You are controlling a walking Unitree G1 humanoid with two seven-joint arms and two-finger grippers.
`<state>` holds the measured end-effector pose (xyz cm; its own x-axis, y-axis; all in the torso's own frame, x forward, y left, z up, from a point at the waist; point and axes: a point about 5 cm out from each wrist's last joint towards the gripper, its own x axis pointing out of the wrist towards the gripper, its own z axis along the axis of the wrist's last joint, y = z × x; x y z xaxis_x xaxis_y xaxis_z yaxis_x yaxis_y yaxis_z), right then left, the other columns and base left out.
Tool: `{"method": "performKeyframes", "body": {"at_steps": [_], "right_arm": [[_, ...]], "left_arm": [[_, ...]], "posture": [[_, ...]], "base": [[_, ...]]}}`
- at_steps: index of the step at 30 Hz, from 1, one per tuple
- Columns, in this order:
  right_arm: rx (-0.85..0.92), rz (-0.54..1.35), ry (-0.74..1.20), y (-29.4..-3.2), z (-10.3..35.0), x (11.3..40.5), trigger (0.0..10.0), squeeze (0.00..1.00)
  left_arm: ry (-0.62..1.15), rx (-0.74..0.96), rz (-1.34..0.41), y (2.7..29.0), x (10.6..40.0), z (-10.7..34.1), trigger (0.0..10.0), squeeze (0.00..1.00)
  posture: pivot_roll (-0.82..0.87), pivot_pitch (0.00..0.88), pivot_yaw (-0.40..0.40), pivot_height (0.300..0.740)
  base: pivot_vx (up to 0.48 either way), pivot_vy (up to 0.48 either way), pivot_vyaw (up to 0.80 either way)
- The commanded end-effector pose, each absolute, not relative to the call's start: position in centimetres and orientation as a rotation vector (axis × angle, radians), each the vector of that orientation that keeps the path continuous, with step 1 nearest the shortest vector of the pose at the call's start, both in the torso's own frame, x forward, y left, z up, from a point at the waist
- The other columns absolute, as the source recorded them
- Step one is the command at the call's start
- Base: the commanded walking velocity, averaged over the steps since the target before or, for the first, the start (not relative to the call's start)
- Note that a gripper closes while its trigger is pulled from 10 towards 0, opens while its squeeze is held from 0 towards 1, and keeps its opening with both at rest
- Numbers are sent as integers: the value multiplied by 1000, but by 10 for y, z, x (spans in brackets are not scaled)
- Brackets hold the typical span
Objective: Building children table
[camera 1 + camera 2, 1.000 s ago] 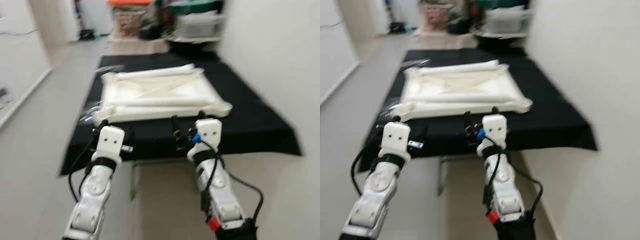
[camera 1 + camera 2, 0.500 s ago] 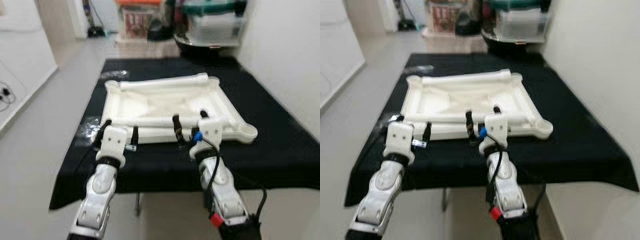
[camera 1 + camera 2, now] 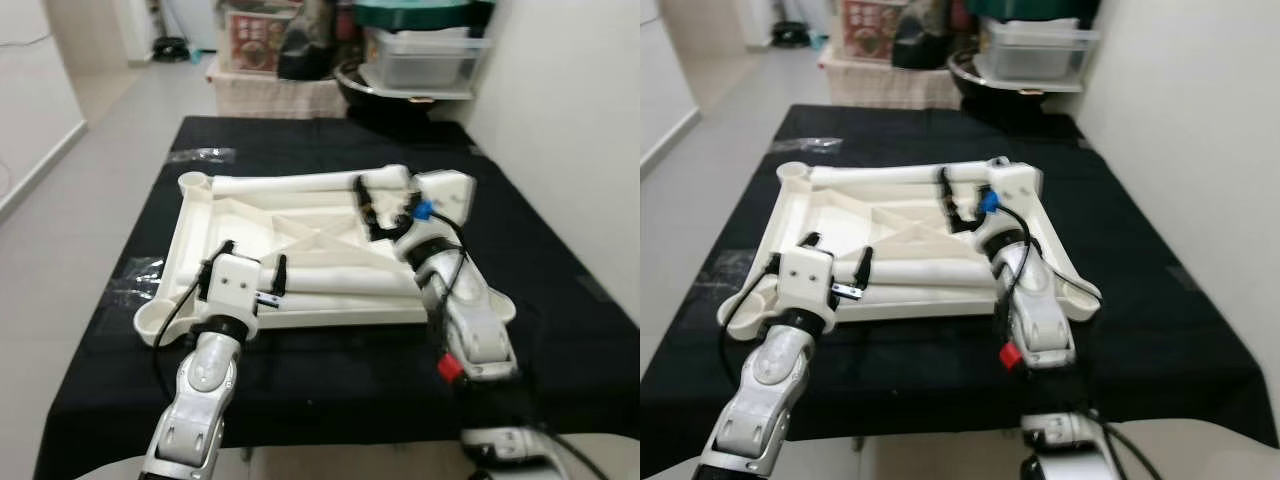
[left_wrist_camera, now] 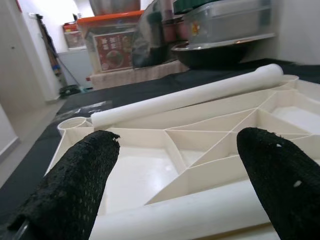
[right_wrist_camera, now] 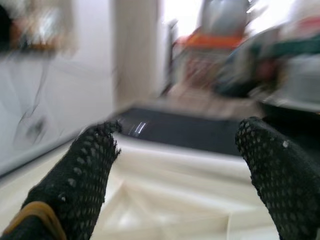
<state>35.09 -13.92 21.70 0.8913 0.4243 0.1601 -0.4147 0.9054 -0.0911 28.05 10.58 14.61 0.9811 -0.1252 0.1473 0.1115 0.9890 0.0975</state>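
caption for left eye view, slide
Both open grippers, left and right, over the upturned white tabletop on black cloth.

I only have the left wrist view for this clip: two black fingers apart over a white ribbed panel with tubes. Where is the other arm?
Observer: The right end effector is over the far right corner of the upturned tabletop, by the end of the far leg tube, with its fingers open.
Operator: And where does my arm sit on the panel?
Observer: The left end effector hovers at the near edge, above the near leg tubes.
Operator: What is it all resting on?
Observer: A table draped in a black cloth, with strips of clear tape stuck to it left of the tabletop.
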Motion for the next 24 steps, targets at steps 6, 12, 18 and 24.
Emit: {"method": "performKeyframes", "body": {"at_steps": [6, 12, 18, 24], "right_arm": [[-313, 663, 166, -162, 215, 378, 10000, 0], [-471, 738, 267, -164, 227, 392, 10000, 0], [-669, 1006, 432, -139, 230, 394, 10000, 0], [-763, 1187, 545, -137, 227, 389, 10000, 0]], "left_arm": [[-79, -19, -327, 82, 263, 137, 10000, 0], [-34, -51, -461, 68, 247, 131, 10000, 0], [-2, -108, -548, 61, 227, 133, 10000, 0], [52, -104, -562, 64, 212, 127, 10000, 0]], "posture": [[15, 0, -80, 740], [25, 0, -97, 740], [40, 0, -115, 740], [42, 0, -130, 740]], "base": [[0, 0, 0], [0, 0, 0], [0, 0, 0], [0, 0, 0]]}}
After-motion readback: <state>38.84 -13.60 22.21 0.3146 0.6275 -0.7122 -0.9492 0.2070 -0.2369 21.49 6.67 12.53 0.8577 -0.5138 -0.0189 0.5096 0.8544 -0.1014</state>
